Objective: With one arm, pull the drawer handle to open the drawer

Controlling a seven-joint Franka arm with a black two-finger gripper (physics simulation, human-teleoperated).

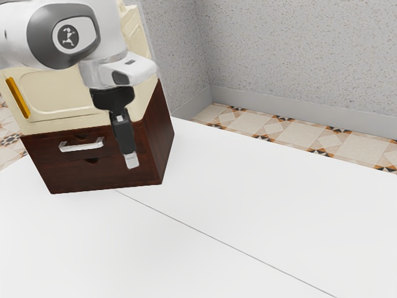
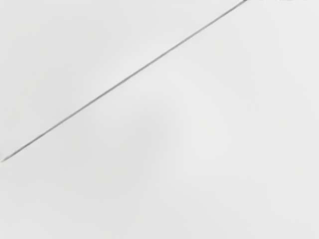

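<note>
In the exterior view my gripper [image 1: 131, 159] points down above the white table, with the right part of a dark wooden drawer cabinet [image 1: 111, 177] behind it. A silver bar handle [image 1: 82, 145] is fixed to the cabinet's upper drawer, toward the exterior view's left from the gripper and apart from it. That drawer's front looks flush with the cabinet. Whether the gripper is open or shut cannot be made out.
A beige box-like object with an orange strip [image 1: 18, 97] rests on top of the cabinet. The white table [image 1: 248, 198] has a thin dark seam across it, and the wrist view shows the tabletop [image 2: 199, 149] with this line. Behind stands a speckled wall [image 1: 298, 56].
</note>
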